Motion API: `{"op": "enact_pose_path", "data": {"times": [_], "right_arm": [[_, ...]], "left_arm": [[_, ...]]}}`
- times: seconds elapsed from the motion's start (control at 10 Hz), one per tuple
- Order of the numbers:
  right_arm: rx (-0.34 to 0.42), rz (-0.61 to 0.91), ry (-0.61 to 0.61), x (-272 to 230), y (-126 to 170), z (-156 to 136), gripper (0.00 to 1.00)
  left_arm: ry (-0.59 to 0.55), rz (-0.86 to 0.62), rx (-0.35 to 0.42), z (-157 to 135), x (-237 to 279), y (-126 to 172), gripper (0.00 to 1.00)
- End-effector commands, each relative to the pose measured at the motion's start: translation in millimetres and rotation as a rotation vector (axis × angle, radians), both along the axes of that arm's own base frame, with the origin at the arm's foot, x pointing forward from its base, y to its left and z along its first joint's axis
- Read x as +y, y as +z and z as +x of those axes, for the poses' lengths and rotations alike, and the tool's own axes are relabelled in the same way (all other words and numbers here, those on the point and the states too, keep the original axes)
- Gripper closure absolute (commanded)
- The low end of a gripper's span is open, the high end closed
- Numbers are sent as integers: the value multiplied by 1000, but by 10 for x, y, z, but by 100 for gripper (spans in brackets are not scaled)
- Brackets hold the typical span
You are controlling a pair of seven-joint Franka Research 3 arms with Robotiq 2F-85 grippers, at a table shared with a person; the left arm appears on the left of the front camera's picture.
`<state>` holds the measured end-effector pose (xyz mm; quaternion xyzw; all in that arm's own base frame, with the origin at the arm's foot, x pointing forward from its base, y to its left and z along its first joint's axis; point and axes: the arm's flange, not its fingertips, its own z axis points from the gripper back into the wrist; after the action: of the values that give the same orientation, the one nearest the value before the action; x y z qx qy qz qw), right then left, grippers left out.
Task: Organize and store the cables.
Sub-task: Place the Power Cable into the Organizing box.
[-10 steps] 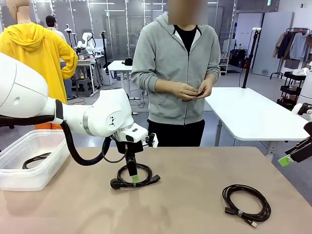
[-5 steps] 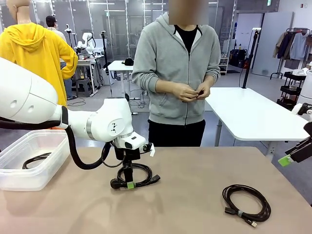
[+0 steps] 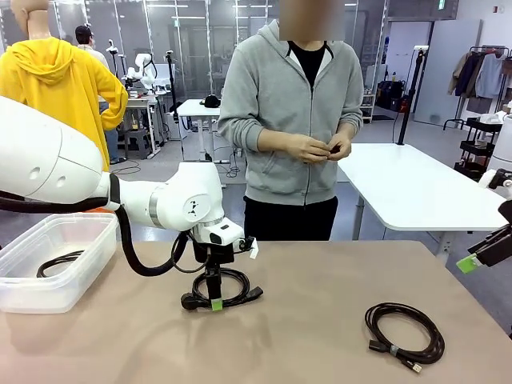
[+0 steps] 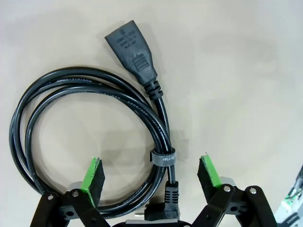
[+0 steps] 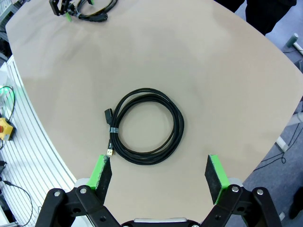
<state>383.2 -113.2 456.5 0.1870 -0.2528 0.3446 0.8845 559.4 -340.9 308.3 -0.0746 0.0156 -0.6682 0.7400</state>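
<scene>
Bin [image 3: 50,294] of clear plastic holds one coiled cable [image 3: 59,262].

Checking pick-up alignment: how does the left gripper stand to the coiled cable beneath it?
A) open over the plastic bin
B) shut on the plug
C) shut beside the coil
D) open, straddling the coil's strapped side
D: the left gripper has its pads apart, one on each side of the cable at its strap.
</scene>
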Motion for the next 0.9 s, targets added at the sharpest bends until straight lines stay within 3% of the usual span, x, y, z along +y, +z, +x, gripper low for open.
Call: {"op": "enact_pose_path", "data": {"times": [0.0, 0.1, 0.2, 0.3, 0.5, 0.8], "right_arm": [[0, -2, -1, -4, 5, 0, 0], [0, -2, -1, -4, 5, 0, 0], [0, -2, -1, -4, 5, 0, 0], [0, -2, -1, -4, 5, 0, 0], [0, -2, -1, -4, 5, 0, 0], [0, -2, -1, -4, 5, 0, 0]], "left_arm": [[-18, 18, 10, 14, -29, -21, 0], [-18, 17, 14, 9, -46, -53, 0], [-24, 25, 17, -13, -71, -77, 16], [-33, 23, 3, -37, -97, -78, 51], [-29, 42, -8, -81, -109, -58, 100], [-33, 51, -9, -115, -139, -65, 97]]}}
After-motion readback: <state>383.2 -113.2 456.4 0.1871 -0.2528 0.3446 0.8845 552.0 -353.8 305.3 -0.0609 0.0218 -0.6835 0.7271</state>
